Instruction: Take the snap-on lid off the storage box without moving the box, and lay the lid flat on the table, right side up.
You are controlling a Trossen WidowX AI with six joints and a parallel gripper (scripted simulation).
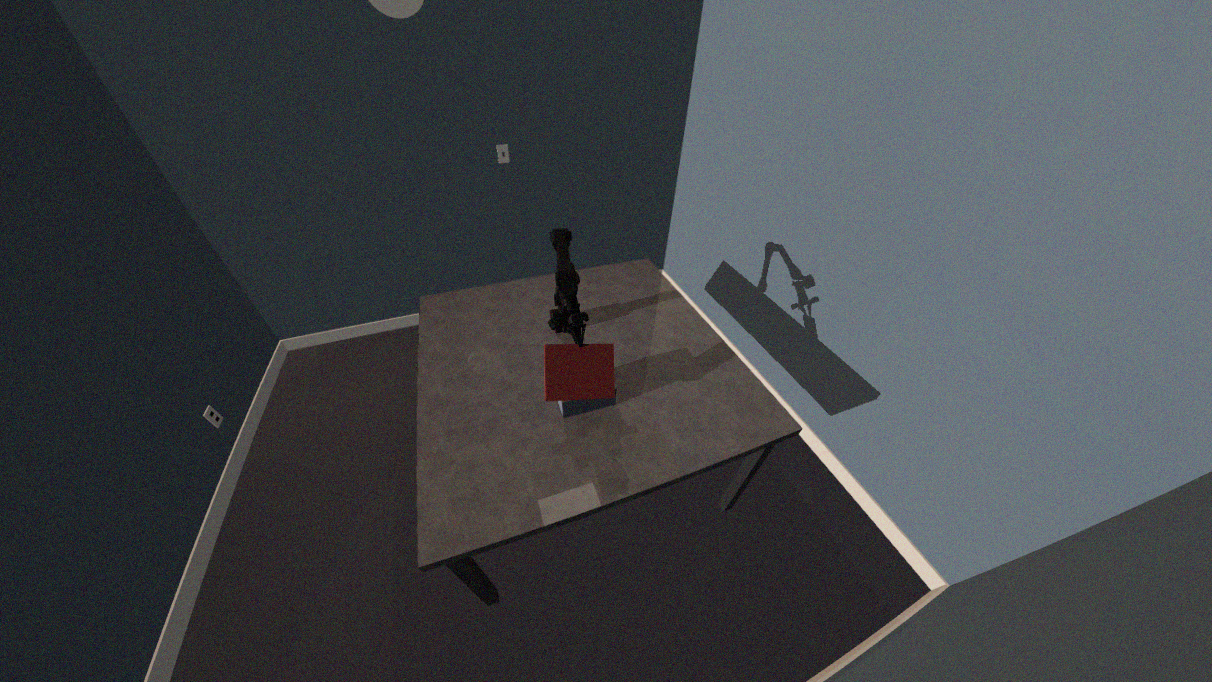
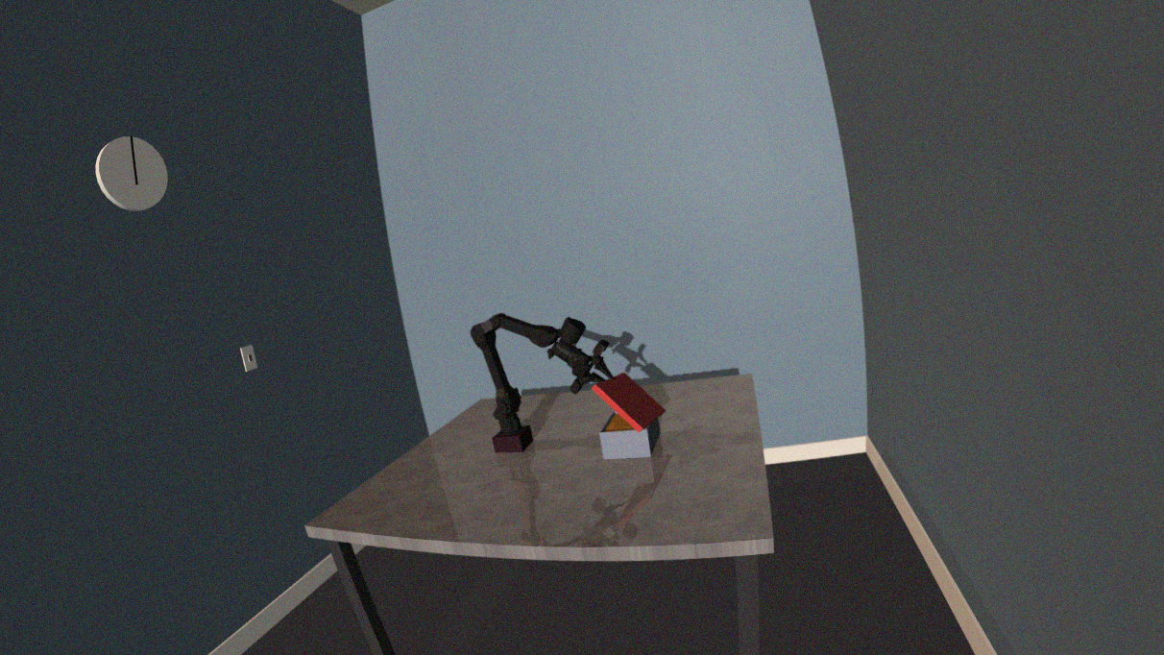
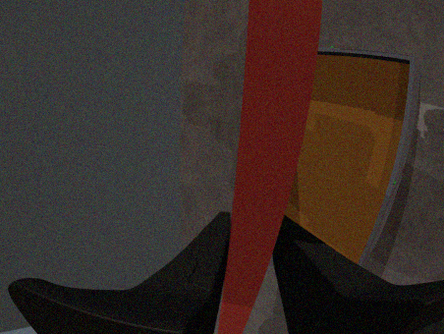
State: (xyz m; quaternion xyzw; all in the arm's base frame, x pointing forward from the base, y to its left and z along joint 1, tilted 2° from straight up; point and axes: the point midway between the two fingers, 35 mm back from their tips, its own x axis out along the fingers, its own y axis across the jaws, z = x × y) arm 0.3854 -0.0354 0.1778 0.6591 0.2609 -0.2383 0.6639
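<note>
The red lid is tilted steeply over the box, its edge near the arm raised and its far edge low at the box's far side. Whether that low edge touches the box I cannot tell. My gripper is shut on the raised edge of the lid. The pale grey-blue storage box stands upright on the table, partly hidden under the lid. Its orange inside shows in the exterior view and the wrist view.
The table bears the arm's dark red base and the box. A pale flat rectangle shows at the table's edge in the top view. A blue wall stands along one side of the table.
</note>
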